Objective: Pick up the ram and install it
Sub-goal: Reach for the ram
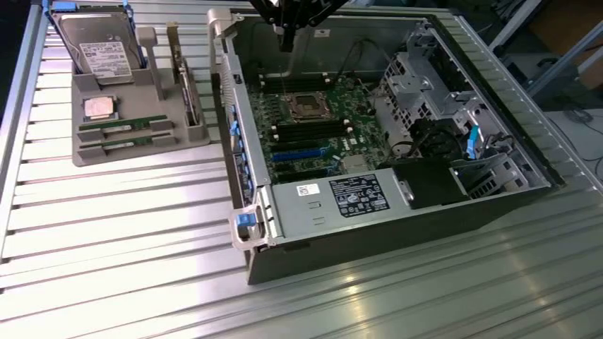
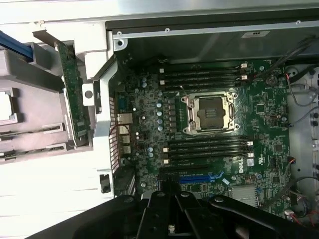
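The ram (image 1: pixel 123 126) is spotted slotted in the grey tray (image 1: pixel 94 157) at the exterior view's left, with its twin stick (image 1: pixel 124 143) just beside it. A light, stiff, thin board is to be expected, and a fragile one. Chips and contact edge are best left untouched, so the hold should be taken across the two flat faces, near mid-length. And the claw (image 1: pixel 285 44): it is seen well apart from the tray, hanging over the motherboard (image 1: pixel 311 134) inside the open case (image 1: pixel 377 244), fingers together, nothing held, nothing touched.
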